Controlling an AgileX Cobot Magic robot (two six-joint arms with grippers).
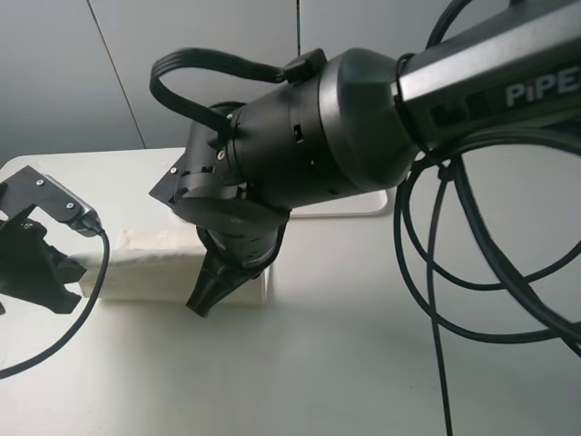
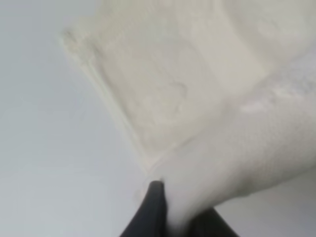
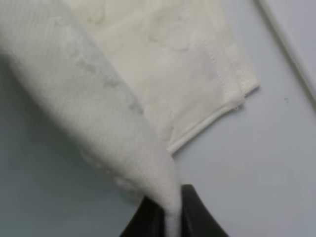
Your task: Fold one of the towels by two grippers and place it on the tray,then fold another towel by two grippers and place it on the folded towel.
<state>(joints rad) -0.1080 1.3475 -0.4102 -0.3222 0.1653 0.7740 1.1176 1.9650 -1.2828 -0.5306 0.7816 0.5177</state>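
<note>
cream towel (image 1: 145, 259): lay on the white desk (image 1: 318, 363), toward 9 o'clock from the middle of the high view; only a long pale band showed, the rest hidden behind the right arm (image 1: 300, 136)
long axis: ran 9 o'clock to 3 o'clock across the high view, near level; short side pointed 12 to 6
towel ends: 9 o'clock end met the left fingers (image 1: 64, 291), 3 o'clock end sat under the right fingers (image 1: 211, 291)
layers: lower layer flat on the desk, faint embossed pattern visible; upper layer lifted off it as a flap at each end
left fingers (image 2: 154, 207): pressed together, pinching a raised fold of the cream towel (image 2: 163, 89); cloth ran up out of the tips
right fingers (image 3: 195, 212): pressed together, pinching a thin edge of the cream towel (image 3: 163, 69); flap hung taut from them
corner: in the right wrist view a stitched hem corner of the lower layer lay flat on the desk, apart from the fingers
tray (image 1: 363, 205): white, at about 2 o'clock from the towel, mostly hidden behind the right arm; its rim (image 3: 291, 44) was near the towel corner, not touching
cables (image 1: 436, 272): black loops hung at the 3 o'clock side
</note>
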